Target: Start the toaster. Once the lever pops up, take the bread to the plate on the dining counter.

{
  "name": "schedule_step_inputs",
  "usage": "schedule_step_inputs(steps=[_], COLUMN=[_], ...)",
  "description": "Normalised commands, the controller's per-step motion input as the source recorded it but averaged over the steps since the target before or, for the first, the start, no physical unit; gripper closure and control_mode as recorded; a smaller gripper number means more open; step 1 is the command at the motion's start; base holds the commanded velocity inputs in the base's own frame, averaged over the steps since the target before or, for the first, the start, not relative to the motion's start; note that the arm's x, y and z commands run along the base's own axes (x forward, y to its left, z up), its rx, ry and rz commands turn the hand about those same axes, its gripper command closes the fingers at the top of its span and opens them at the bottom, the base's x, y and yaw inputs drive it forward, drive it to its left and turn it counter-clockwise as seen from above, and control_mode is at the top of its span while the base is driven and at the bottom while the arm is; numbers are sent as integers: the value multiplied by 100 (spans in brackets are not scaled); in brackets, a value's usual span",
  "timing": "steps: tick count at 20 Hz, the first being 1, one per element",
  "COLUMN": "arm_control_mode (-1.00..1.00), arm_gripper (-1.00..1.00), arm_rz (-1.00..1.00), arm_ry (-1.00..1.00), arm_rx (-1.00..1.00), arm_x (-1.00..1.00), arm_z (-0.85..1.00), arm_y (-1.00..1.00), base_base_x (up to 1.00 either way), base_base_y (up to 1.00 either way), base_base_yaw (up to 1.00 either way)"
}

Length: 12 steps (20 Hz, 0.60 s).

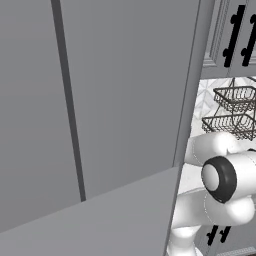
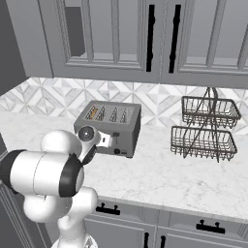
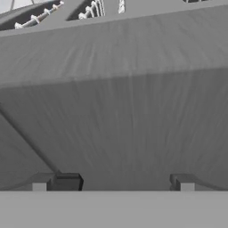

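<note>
hand view: gripper point(image 3: 113, 182) spread wide, close against toaster point(image 2: 110, 127) side; best shifted toward lever point(image 2: 116, 134), then pressed down.

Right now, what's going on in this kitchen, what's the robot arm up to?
The white arm is reaching toward the toaster on the marble wall counter. Its gripper is open, right up against the toaster's grey side, holding nothing. Something tan, probably the bread, sits in a slot. A two-tier wire basket stands to the right of the toaster.
</note>
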Motion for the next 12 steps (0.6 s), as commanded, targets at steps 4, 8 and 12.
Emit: schedule_step_inputs(steps=[4,8,12], arm_control_mode=[-100,-100,-100], arm_gripper=[-100,-100,-100], arm_rz=[0,0,0], arm_ry=[0,-2,0], arm_rx=[0,0,0], arm_x=[0,-1,-15], arm_z=[-16,-1,13], arm_y=[0,0,0], base_base_x=[0,0,0], base_base_y=[0,0,0], base_base_yaw=[0,0,0])
